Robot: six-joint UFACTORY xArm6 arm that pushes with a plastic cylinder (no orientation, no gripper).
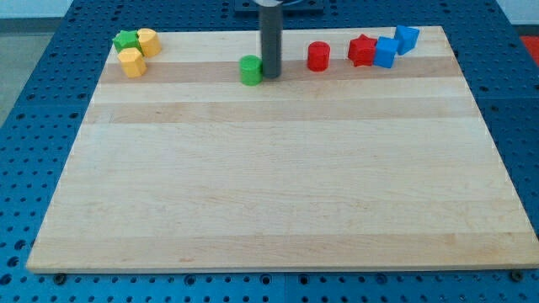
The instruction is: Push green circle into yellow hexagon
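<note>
The green circle [250,70] is a short green cylinder near the view's top, a little left of centre. My tip [271,76] stands right against its right side, touching or nearly so. The yellow hexagon [130,61] lies at the view's top left, far to the left of the green circle. A second yellow block [148,41] and a green star [126,39] sit just above the hexagon, close together.
A red cylinder [317,56] stands to the right of my tip. Further right are a red star [362,50] and two blue blocks [386,52] [407,39] in a tight group. The wooden board [278,185] lies on a blue perforated table.
</note>
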